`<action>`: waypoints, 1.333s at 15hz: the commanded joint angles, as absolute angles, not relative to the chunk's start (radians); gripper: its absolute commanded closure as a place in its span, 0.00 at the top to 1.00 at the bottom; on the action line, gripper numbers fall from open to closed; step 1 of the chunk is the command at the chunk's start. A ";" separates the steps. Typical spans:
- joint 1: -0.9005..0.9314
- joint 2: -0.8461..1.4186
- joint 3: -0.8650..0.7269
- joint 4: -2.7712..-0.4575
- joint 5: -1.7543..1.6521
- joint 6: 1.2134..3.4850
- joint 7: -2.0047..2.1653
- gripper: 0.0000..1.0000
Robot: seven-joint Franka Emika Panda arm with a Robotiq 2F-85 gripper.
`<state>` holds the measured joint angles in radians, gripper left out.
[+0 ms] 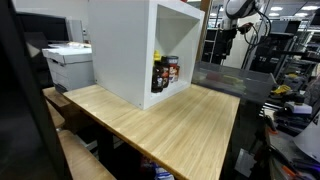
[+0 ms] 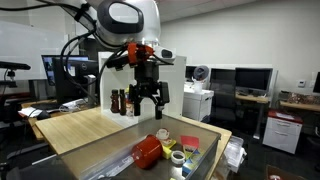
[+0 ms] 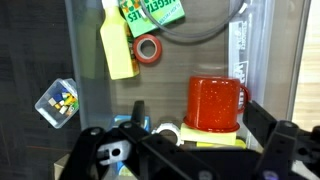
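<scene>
A lab room with desks and monitors. A light wooden table (image 2: 80,128) carries a white open-fronted cabinet (image 1: 125,50) with dark bottles (image 1: 166,73) inside, and beside it a clear plastic bin (image 2: 118,161). The gripper (image 2: 150,104) hangs above the bin, fingers spread wide, grasping nothing. In the wrist view, a red mug (image 3: 215,103) lies on its side in the bin just below it, near a red tape roll (image 3: 148,48) and what may be a yellow cloth (image 3: 118,52).

table (image 1: 170,115): light wood, smooth satin grain. cabinet (image 1: 120,45): matt white panels. bin (image 3: 95,110): clear plastic, glossy. mug (image 3: 215,100), 4 o'clock in wrist view: red speckled, enamel-like sheen. gripper (image 2: 148,108): matt black.
</scene>
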<state>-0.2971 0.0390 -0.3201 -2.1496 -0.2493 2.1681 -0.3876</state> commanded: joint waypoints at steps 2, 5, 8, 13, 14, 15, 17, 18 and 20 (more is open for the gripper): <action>-0.303 0.041 -0.314 -2.148 -0.249 2.166 -0.388 1.00; -0.303 0.040 -0.314 -2.148 -0.249 2.166 -0.388 1.00; -0.303 0.068 -0.313 -2.138 -0.253 2.163 -0.399 1.00; -0.314 0.184 -0.306 -2.089 -0.240 2.185 -0.458 1.00; -0.314 0.204 -0.304 -2.078 -0.251 2.189 -0.456 1.00; -0.315 0.225 -0.300 -2.066 -0.256 2.198 -0.463 1.00; -0.316 0.263 -0.292 -2.043 -0.266 2.206 -0.477 1.00; -0.313 0.284 -0.283 -2.031 -0.275 2.216 -0.487 1.00; -0.313 0.303 -0.269 -2.022 -0.279 2.228 -0.513 1.00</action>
